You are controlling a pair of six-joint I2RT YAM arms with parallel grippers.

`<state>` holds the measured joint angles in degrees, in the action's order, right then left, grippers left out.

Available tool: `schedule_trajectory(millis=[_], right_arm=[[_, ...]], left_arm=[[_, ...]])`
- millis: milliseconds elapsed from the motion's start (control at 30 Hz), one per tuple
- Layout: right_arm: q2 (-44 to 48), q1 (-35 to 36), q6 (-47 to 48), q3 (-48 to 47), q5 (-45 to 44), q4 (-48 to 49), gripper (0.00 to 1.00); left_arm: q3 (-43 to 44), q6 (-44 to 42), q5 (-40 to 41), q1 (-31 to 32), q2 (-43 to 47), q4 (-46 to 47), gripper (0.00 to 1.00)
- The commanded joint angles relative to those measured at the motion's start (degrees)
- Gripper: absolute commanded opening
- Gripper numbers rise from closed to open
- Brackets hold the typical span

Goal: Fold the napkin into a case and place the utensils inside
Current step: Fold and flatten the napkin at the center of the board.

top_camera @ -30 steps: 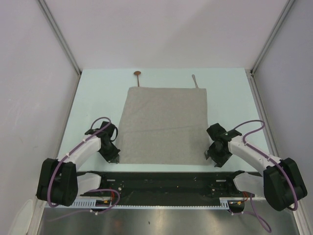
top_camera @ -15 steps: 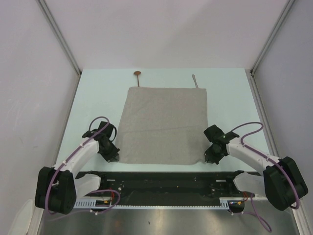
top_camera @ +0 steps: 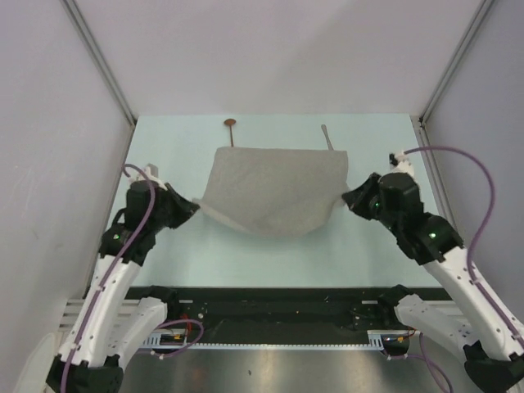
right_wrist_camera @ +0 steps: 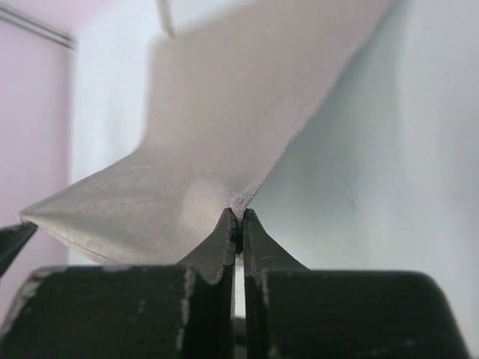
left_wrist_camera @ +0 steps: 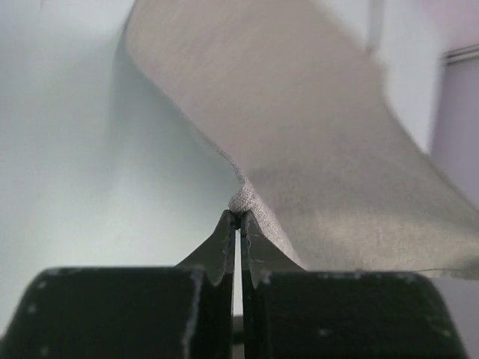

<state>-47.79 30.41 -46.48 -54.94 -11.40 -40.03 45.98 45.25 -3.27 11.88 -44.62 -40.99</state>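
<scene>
Clamped on the napkin [top_camera: 270, 192] at both near corners: left gripper [top_camera: 194, 205] at the napkin's near left corner, jaws pressed together on a small wad of cloth; right gripper [top_camera: 344, 201] at the near right corner, jaws closed the same way on a pinch of fabric. Hangs between the two as a shallow sling, with the near edge held up off the table [top_camera: 246, 254], the middle sagging in a downward curve and the far edge flat on the surface. Soft grey-beige, plain woven, no pattern, with a fine weave showing in both wrist views. Just beyond the napkin's far edge, toward its left end, a spoon [top_camera: 231, 124] with a copper-brown round bowl and a dark handle reaching the cloth edge; cannot tell whether under it or only up to it. Beyond the napkin's far right corner, a slim silver-grey knife [top_camera: 327, 135], near end meeting the napkin's edge.
</scene>
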Motion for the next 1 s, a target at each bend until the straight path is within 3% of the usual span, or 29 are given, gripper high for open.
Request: schedule_trajectory(millis=[0,133,233,467,600,800,867,933,967], right_arm=[[4.8,0.3,18.3,-11.7,-0.7,2.9,0.0],[10.9,0.3,25.4,-18.2,5.1,3.6,0.0],[17.3,0.3,27.1,-20.6,7.8,3.2,0.0],[21.9,0.0,28.3,-24.2,8.2,1.4,0.0],[18.0,0.4,28.0,-23.9,2.6,1.7,0.0],[1.5,0.8,27.8,-27.1,-11.9,1.4,0.0],[-4.7,-1.1,28.6,-27.8,-9.9,2.8,0.0],[-8.4,-8.8,28.1,-27.6,-4.8,5.0,0.0],[-11.9,-11.9,27.5,-26.2,2.7,5.7,0.0]], left_arm=[[13.9,-8.8,-1.6,-0.2,4.6,7.4,0.0],[30.3,-14.0,3.0,-0.1,5.7,3.1,0.0],[37.6,-15.9,7.8,1.5,6.1,-0.7,0.0],[45.2,-18.4,8.1,3.5,4.4,0.6,0.0],[45.8,-17.4,8.5,3.5,0.3,3.2,0.0],[42.4,-16.2,11.9,3.5,-8.2,7.0,0.0],[41.6,-15.0,12.7,3.3,-13.7,7.5,0.0],[40.4,-14.6,13.0,2.9,-17.6,7.9,0.0],[40.0,-14.9,13.3,2.6,-20.7,9.6,0.0]])
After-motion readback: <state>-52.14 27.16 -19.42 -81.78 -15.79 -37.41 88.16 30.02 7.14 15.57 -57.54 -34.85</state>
